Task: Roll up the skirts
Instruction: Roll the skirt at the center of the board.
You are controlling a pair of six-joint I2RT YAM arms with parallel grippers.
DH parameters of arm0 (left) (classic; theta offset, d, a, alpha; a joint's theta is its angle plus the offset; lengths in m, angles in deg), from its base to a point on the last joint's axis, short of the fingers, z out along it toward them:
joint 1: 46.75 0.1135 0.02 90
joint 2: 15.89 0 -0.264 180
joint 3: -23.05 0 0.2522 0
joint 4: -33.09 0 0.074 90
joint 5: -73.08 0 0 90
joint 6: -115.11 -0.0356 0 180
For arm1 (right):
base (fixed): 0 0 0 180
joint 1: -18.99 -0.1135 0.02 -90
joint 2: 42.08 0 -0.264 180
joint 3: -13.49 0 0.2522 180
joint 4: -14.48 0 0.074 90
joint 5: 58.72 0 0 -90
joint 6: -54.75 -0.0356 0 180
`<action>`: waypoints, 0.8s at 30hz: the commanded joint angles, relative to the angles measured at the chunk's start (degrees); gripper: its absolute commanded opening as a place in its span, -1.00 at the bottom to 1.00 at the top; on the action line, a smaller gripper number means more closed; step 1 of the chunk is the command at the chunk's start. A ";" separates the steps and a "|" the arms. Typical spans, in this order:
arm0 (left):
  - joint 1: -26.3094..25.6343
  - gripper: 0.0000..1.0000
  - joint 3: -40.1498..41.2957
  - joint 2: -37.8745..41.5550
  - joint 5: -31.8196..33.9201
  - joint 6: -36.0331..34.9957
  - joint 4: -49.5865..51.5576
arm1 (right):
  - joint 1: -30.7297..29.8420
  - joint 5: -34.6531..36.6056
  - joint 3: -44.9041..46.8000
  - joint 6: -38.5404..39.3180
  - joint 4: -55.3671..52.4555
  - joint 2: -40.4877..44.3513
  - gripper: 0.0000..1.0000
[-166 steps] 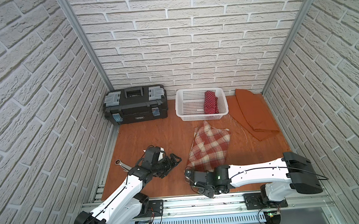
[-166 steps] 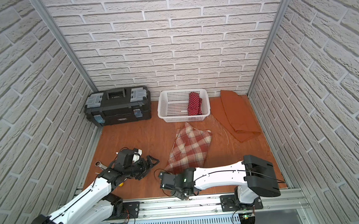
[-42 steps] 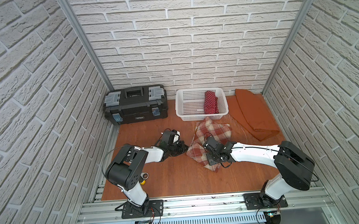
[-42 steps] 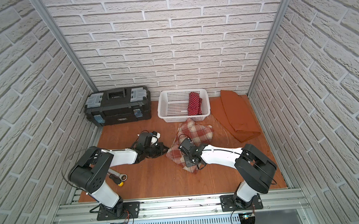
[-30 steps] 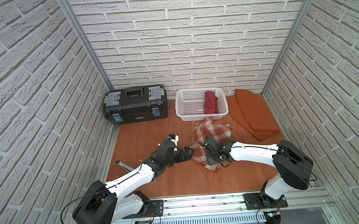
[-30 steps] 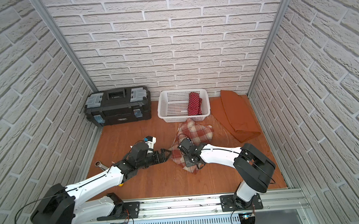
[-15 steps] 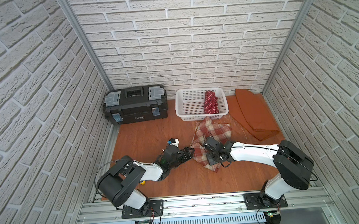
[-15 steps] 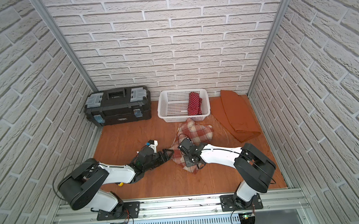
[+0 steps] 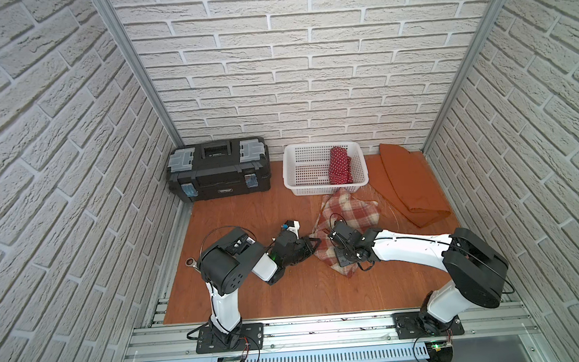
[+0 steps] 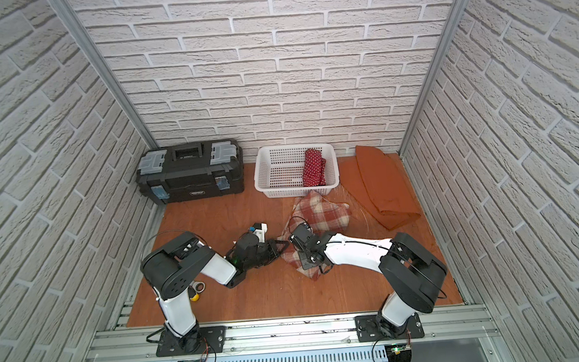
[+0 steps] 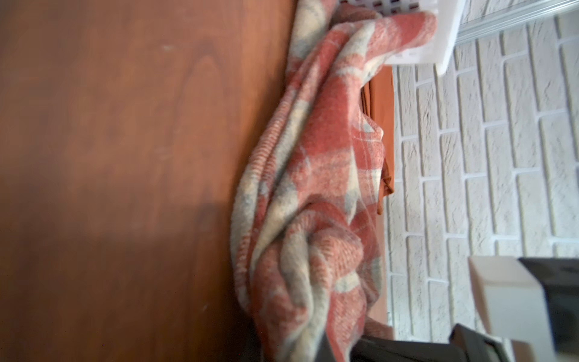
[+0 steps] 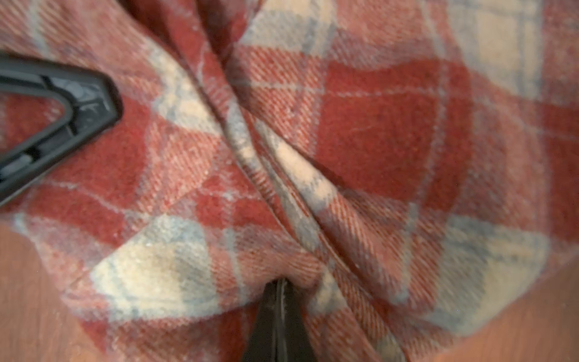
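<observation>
Plaid skirt (image 9: 352,212) lies crumpled and partly folded over itself on the wooden worktop (image 9: 290,295), just in front of the white lattice basket (image 9: 317,189), with its far corner reaching the basket's front wall. Left gripper (image 9: 312,242) lies low at the skirt's left edge, jaws nearly together on a bunched fold of cloth. In the right wrist view, one of its black fingers (image 12: 78,100) rests on top of the fabric. Right gripper (image 12: 279,291) points down onto the near part of the same skirt, pressed together with a pucker of plaid pinched at its tips. Polka-dot skirt (image 9: 340,165) sits rolled inside the basket, against its right side. Rust-orange skirt (image 9: 408,183) lies folded flat at the worktop's far right corner — apart from the plaid one. Black toolbox (image 9: 218,175) stands far left, against the brick wall.
</observation>
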 commanded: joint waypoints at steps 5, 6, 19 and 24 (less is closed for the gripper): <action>0.93 -1.00 -0.14 10.42 4.24 -9.97 20.04 | 0.61 -0.56 6.26 -4.70 -12.72 3.84 -0.72; 0.93 -1.00 0.35 12.43 5.08 -10.70 22.43 | 0.45 -0.69 6.39 -4.91 -12.56 3.86 -0.69; -12.26 -1.00 5.92 31.97 22.22 -5.17 47.59 | -18.07 11.86 3.11 2.45 -13.63 20.50 -0.03; -12.28 -1.00 6.01 38.47 24.21 -4.53 56.71 | -33.36 17.12 2.98 5.43 -11.23 18.77 0.14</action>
